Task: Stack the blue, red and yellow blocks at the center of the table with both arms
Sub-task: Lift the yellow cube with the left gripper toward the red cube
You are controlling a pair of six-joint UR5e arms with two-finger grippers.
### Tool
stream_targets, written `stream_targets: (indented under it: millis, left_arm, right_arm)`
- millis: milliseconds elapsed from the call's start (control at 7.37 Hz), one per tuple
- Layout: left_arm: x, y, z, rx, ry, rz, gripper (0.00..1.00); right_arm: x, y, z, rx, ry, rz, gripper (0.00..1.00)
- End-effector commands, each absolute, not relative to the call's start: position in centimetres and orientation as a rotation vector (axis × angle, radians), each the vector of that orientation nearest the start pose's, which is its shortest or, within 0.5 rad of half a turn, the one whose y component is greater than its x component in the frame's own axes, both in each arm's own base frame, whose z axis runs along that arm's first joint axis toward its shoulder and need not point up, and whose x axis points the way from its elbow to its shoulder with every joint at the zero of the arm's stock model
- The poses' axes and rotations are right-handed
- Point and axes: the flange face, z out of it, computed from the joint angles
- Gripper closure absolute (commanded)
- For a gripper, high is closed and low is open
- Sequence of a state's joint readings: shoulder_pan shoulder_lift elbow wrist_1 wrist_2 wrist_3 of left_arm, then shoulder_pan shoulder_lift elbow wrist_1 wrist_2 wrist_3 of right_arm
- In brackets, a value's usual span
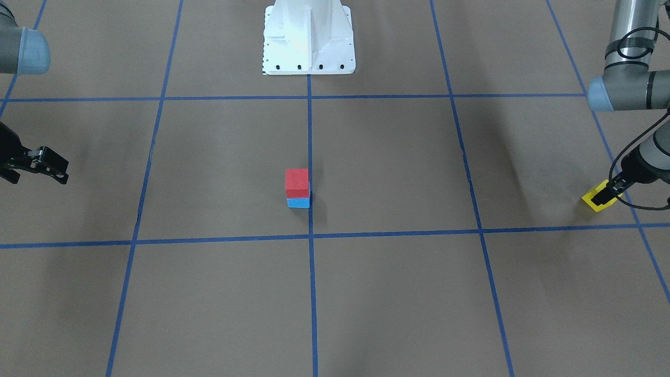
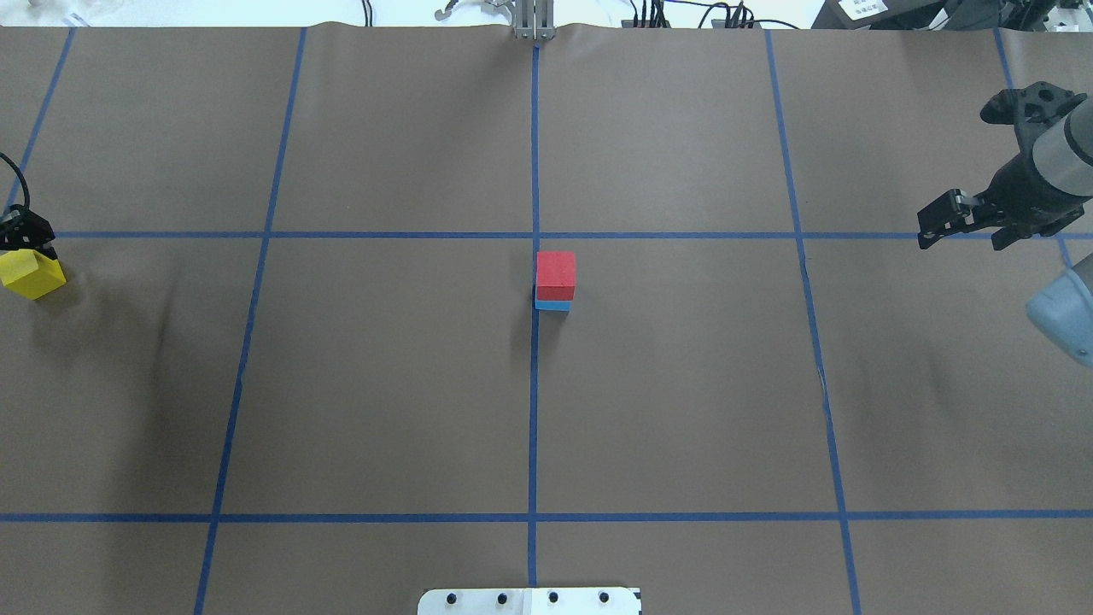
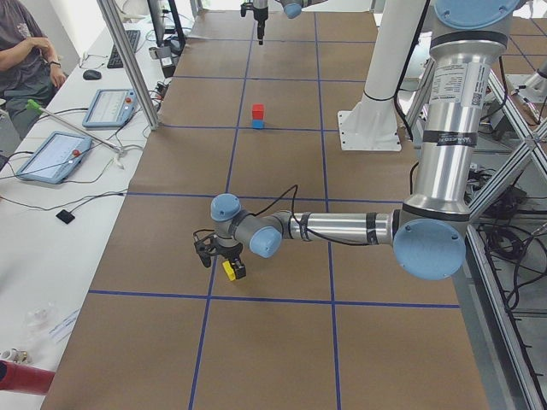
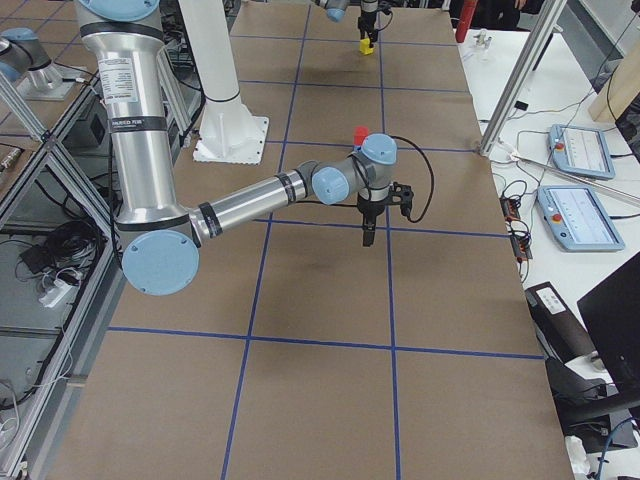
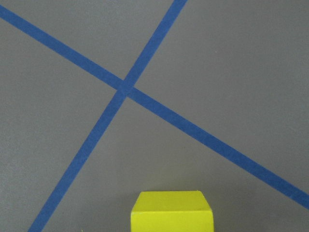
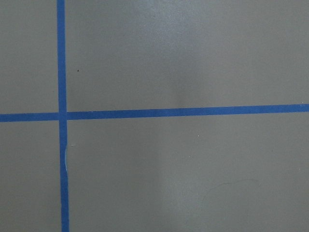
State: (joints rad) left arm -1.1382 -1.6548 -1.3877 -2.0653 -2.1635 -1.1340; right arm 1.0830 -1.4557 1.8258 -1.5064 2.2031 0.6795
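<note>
Tabletop: yellow block (not yet held) under open left gripper

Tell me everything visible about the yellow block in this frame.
The yellow block is a small plain cube, matte bright yellow, sharp-edged, unmarked. It is far out on the robot's left side, well away from the centre, turned askew to the blue tape lines. The left gripper is open just above it; it is not yet held, and whether it clears the table cannot be told.

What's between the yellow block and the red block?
Nothing visible: only the taped table lies between the yellow block under the left gripper and the red block atop the blue block.
</note>
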Motion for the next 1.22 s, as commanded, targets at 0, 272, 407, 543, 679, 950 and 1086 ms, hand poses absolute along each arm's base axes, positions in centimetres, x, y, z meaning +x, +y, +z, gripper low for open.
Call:
stream_targets:
  millis: [0,272,407,543,679,950,1086]
  left_arm:
    - [16.1,-53.2,66.2,-0.143,0.697,-0.552,0.69]
    - [17.8,-56.0,60.0,-0.166,0.783,-0.524,1.0]
    - [18.9,-57.8,51.0,-0.173,0.795,-0.516,1.0]
    - [19.8,-59.4,41.2,-0.171,0.784,-0.509,1.0]
    - [22.8,-59.1,33.7,-0.143,0.818,-0.443,1.0]
    - [32.6,-56.3,21.0,-0.12,0.864,-0.261,1.0]
    - [38.3,-53.9,16.1,-0.075,0.83,-0.187,1.0]
  right_arm:
    - [-18.7,-51.1,47.3,0.007,-0.752,0.046,0.0]
    - [-18.8,-51.2,47.0,0.013,-0.755,0.043,0.0]
    - [-18.7,-51.2,46.8,0.016,-0.757,0.043,0.0]
    - [-18.8,-51.2,46.7,0.018,-0.756,0.042,0.0]
    - [-18.8,-51.3,46.7,0.018,-0.758,0.041,0.0]
    - [-18.8,-51.3,46.5,0.02,-0.759,0.04,0.0]
    - [-18.8,-51.3,46.4,0.022,-0.76,0.039,0.0]
